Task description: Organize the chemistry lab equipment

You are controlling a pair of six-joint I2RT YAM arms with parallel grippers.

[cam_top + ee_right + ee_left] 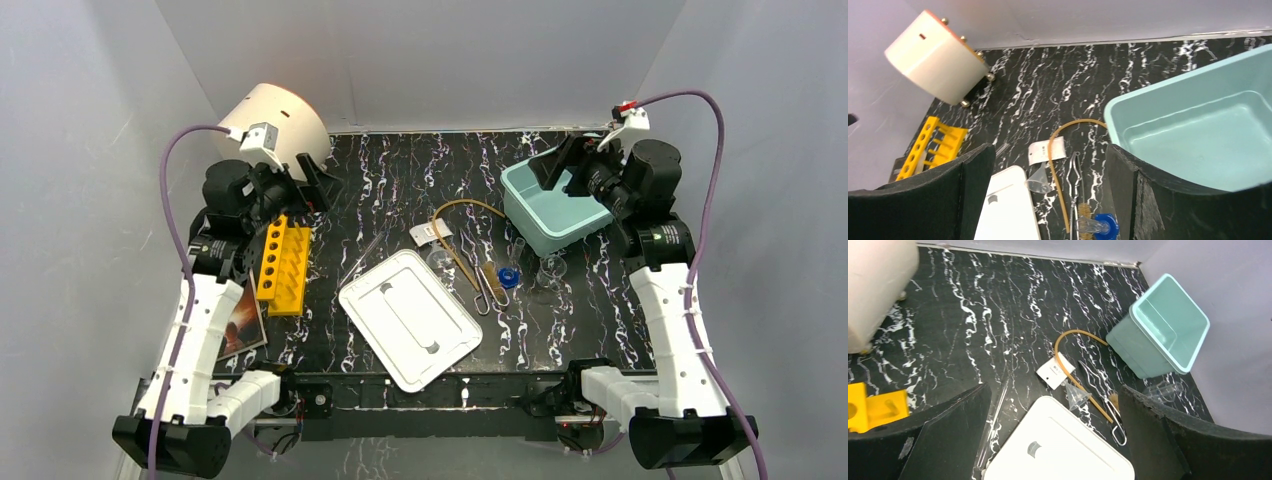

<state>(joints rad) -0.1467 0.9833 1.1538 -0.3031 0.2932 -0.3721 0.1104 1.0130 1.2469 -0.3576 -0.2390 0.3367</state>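
Note:
The lab pieces lie mid-table: tan rubber tubing (pixel 465 205), a white packet (pixel 430 233), a clear funnel (pixel 440 258), metal tongs (pixel 487 290), a blue cap (pixel 509 277), a glass flask (pixel 552 268) and a thin glass tube (pixel 365 255). My left gripper (pixel 315 185) hangs open at the back left, above the table; its view shows the packet (pixel 1055 372) and funnel (pixel 1077 396) far below between its fingers (pixel 948 435). My right gripper (pixel 560 165) is open over the teal bin (pixel 520 190). Tongs (pixel 1075 175) and cap (pixel 1105 225) show below it.
The bin's white lid (pixel 410 318) lies flat at the front centre. A yellow tube rack (pixel 283 265) and a dark book (pixel 243 325) sit at the left. A white drum-shaped device (pixel 275 120) stands at the back left corner. Grey walls enclose the table.

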